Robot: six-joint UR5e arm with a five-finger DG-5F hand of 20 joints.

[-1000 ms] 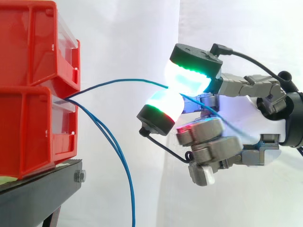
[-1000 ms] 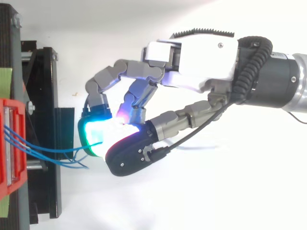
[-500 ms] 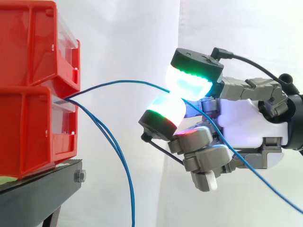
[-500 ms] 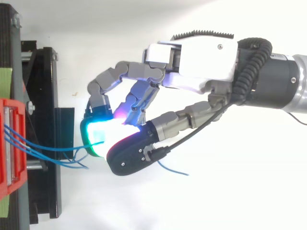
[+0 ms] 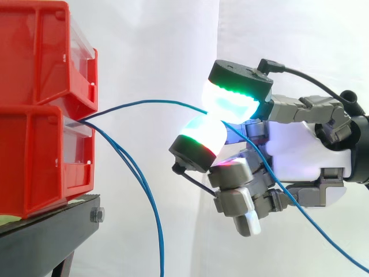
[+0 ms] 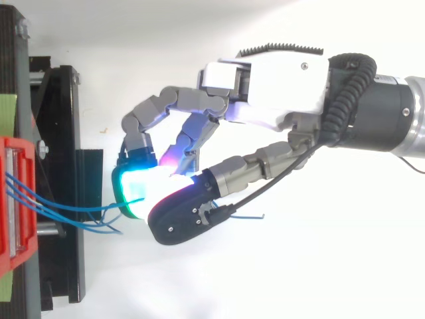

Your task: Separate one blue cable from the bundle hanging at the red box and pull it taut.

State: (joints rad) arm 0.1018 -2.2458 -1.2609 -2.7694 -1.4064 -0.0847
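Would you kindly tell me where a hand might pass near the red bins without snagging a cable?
Free: above the pinched blue cable, between the red bins and the hand; also under the hand, right of the hanging cables. Crowded: from the bin fronts to the fingertips, where the cables fan out.

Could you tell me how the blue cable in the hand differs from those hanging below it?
The pinched cable arches across to the hand; the hanging cables droop steeply downward. The hand grips the pinched cable; the hanging cables swing free. All are thin, blue, and leave the red box together.
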